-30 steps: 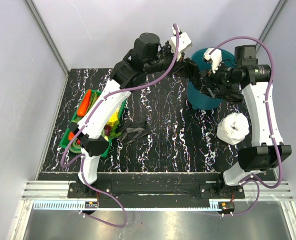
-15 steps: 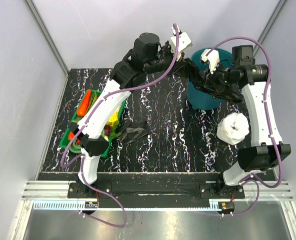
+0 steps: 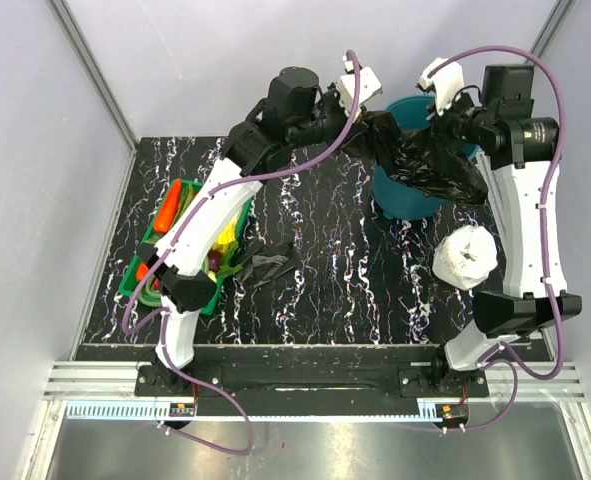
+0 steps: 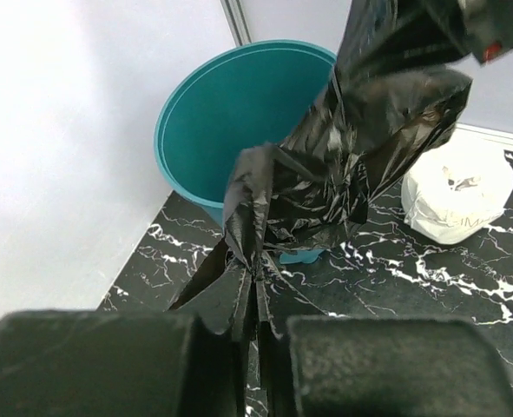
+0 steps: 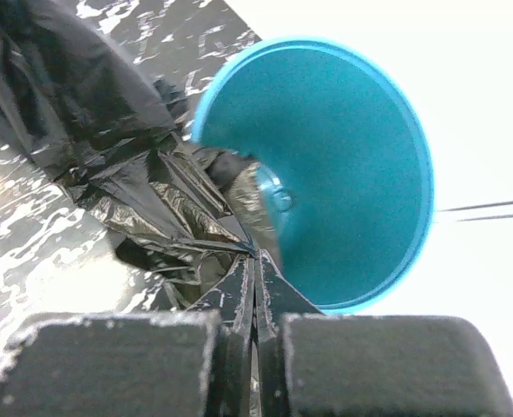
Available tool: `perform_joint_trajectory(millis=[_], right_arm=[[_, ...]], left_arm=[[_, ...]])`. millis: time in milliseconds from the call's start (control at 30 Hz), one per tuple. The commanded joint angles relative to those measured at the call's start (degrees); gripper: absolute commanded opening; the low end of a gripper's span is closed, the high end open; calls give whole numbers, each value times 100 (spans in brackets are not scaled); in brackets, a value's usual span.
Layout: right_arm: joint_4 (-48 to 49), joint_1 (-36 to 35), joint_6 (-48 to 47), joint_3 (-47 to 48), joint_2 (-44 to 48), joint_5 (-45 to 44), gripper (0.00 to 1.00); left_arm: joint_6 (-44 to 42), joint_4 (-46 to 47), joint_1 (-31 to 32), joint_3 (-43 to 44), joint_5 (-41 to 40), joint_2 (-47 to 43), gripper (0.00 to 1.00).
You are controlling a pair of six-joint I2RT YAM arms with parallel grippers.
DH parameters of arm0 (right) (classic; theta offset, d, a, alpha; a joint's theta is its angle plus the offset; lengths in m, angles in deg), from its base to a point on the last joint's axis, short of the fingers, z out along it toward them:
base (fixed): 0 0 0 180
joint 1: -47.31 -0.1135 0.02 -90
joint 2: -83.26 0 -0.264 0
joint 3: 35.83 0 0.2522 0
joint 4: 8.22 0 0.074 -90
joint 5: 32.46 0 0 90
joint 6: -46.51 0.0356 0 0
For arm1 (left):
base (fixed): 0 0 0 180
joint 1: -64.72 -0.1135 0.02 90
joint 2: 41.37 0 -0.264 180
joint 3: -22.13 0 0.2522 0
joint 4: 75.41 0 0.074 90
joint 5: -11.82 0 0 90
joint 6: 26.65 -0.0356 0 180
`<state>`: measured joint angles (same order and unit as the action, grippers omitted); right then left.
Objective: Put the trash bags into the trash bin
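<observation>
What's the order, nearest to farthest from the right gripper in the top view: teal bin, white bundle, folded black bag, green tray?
1. teal bin, back right, beside the right gripper pinching the big black bag.
2. white bundle, right side, nearer the front.
3. folded black bag, mid-table.
4. green tray, left edge.

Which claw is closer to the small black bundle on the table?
Left. The left gripper hangs at the left edge of the trash bin, toward the small bundle; the right gripper is above the bin, farther right.

Bright, even light; blown-out white beyond the trash bin [image 5: 369, 174], its rim perhaps motion-blurred; the trash bag [image 4: 351, 148] glints.
</observation>
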<state>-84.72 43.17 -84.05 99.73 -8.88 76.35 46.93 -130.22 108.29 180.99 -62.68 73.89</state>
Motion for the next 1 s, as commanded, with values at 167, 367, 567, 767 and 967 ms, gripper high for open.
perform_joint_trajectory(millis=[167, 367, 567, 767, 967], right_arm=[[411, 89, 715, 1468, -1042, -1554, 0], [701, 229, 812, 2093, -1666, -2214, 0], [991, 300, 786, 2559, -2211, -2662, 0], [1343, 309, 610, 2691, -2598, -2900, 0], [1589, 309, 444, 2972, -3108, -3058, 0]], left_arm=[[-150, 159, -42, -210, -232, -373, 20], [-264, 440, -33, -289, -399, -250, 18], [-546, 1134, -59, -500, -733, 31, 14], [-748, 1732, -59, -553, -795, 523, 11], [-906, 2207, -86, -535, -1006, 997, 0]])
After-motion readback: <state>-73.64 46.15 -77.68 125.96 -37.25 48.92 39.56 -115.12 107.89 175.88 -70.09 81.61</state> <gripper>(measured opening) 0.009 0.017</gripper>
